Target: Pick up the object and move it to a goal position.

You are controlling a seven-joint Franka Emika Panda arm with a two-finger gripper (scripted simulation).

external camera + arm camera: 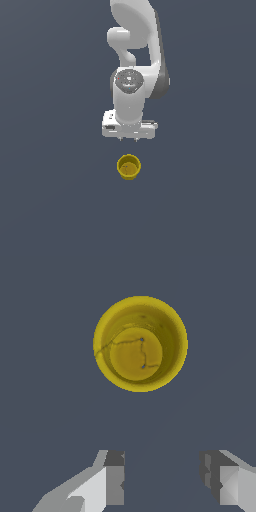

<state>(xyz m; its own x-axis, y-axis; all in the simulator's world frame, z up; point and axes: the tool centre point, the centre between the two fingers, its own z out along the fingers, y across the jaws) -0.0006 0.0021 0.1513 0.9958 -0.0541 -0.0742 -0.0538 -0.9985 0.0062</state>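
The object is a small yellow round cup (129, 167), upright and hollow, standing on the dark grey floor in front of the arm in the exterior view. In the wrist view the cup (140, 344) shows from straight above, with its thick rim and inner bottom visible. My white gripper (129, 139) hangs pointing down, behind and above the cup, not touching it. In the wrist view my gripper (162, 476) is open, its two fingertips apart with nothing between them, and the cup lies ahead of the gap.
The plain dark grey floor (50, 200) fills both views. The white arm (131, 55) rises behind the gripper. No other objects or goal marker show.
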